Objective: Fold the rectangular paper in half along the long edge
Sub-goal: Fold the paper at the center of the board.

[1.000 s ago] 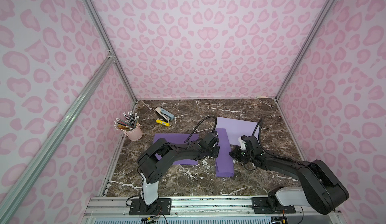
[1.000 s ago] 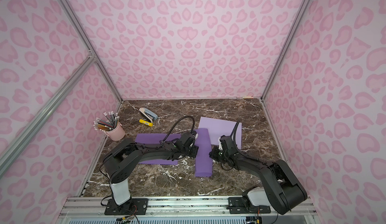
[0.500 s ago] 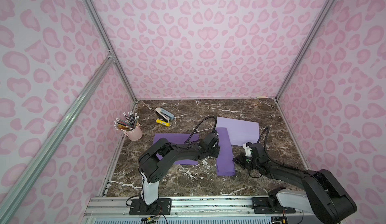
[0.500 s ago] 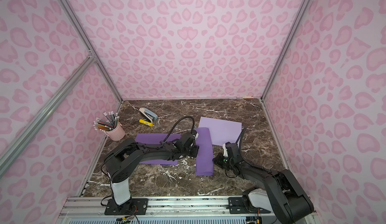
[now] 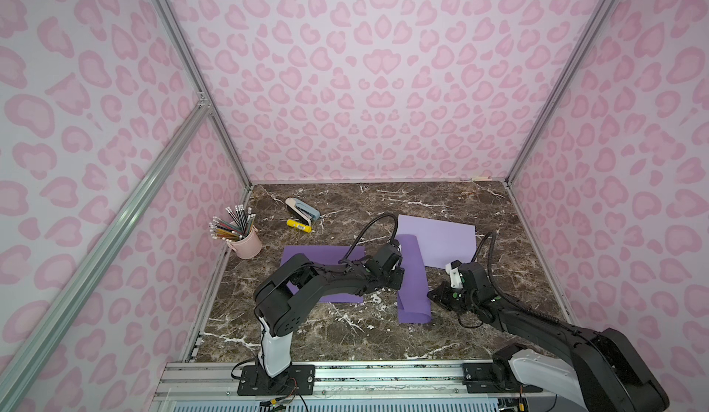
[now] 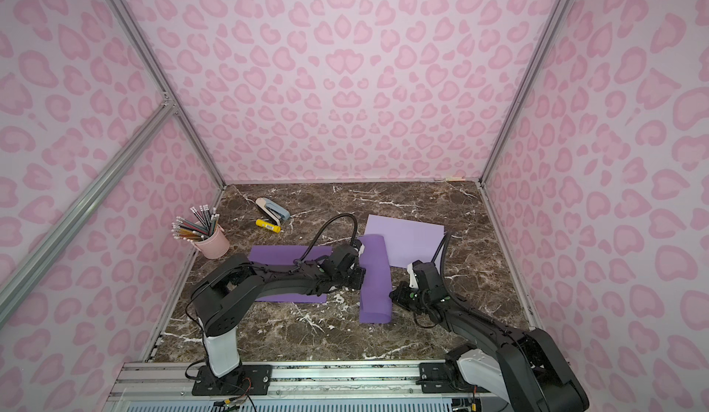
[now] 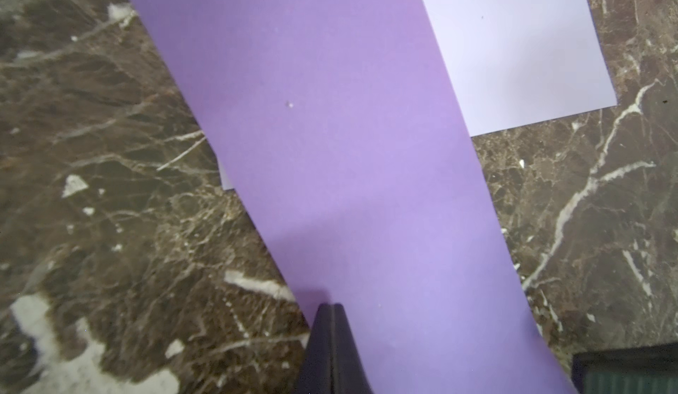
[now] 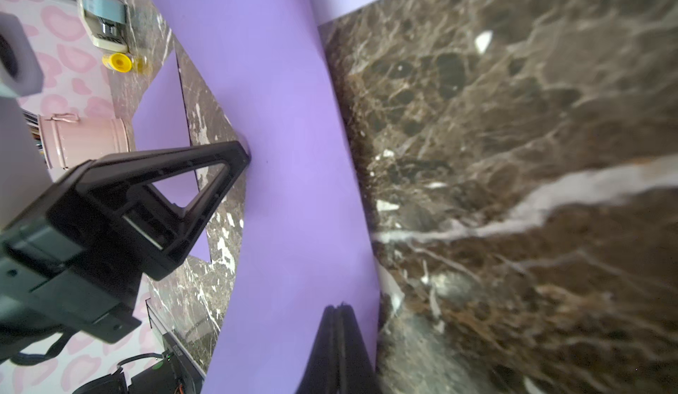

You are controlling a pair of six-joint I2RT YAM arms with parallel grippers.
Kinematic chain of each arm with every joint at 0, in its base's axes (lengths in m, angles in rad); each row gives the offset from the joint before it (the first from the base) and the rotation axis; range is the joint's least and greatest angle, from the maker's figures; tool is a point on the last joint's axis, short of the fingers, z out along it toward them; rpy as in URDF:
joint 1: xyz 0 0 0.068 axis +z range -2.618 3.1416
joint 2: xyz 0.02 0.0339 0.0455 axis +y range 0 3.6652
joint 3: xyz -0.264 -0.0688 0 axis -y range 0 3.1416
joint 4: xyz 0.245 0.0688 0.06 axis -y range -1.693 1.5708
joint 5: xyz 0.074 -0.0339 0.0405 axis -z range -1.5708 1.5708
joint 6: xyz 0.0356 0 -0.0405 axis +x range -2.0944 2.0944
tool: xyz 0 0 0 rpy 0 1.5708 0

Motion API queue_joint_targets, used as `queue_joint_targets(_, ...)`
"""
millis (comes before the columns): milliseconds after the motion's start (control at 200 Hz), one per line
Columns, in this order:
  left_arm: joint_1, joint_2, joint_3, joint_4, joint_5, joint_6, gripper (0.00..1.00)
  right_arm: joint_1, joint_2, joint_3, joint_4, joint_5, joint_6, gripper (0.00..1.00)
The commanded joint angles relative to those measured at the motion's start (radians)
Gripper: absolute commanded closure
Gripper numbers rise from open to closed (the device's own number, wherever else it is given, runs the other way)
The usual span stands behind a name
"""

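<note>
A purple paper lies folded over into a long, loosely rounded strip running front to back on the marble table, seen in both top views. My left gripper is shut, its tips resting on the strip's left edge. My right gripper is shut too, tips down on the strip's right edge nearer the front. Neither holds anything between its fingers. The right wrist view shows the left gripper's fingers pressing the paper.
A darker purple sheet lies flat to the left under my left arm. A pale lilac sheet lies behind the strip at the right. A pink pencil cup, a stapler and a yellow tube sit at the back left.
My right gripper has slid along the strip's right edge toward the front of the table, uncovering more of the pale sheet. The left gripper has stayed in place on the strip.
</note>
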Motion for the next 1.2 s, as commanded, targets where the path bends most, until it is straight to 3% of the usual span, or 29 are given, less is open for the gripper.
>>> queue_joint_targets(0, 0.001, 0.007, -0.001, -0.103, -0.012, -0.009, 0.96, 0.01, 0.033, -0.011, 0.054, 0.001, 0.026, 1.0)
queue_joint_targets(170, 0.001, 0.004, 0.0, -0.105, -0.013, -0.008, 0.96, -0.002, 0.025, -0.06, 0.021, 0.019, 0.037, 1.0)
queue_joint_targets(365, 0.001, 0.003, -0.001, -0.107, -0.016, -0.006, 0.96, -0.08, -0.101, -0.123, -0.083, -0.001, 0.007, 1.0)
queue_joint_targets(545, -0.001, 0.008, -0.003, -0.104, -0.015, -0.008, 0.96, -0.077, -0.204, -0.09, -0.085, -0.045, 0.003, 1.0)
queue_joint_targets(935, -0.001, 0.015, 0.009, -0.102, -0.006, -0.011, 0.96, 0.017, -0.1, -0.081, -0.02, -0.054, 0.028, 1.0)
queue_joint_targets(1195, -0.001, 0.014, 0.011, -0.109, -0.009, -0.01, 0.96, -0.014, -0.126, -0.149, -0.097, -0.041, 0.027, 1.0)
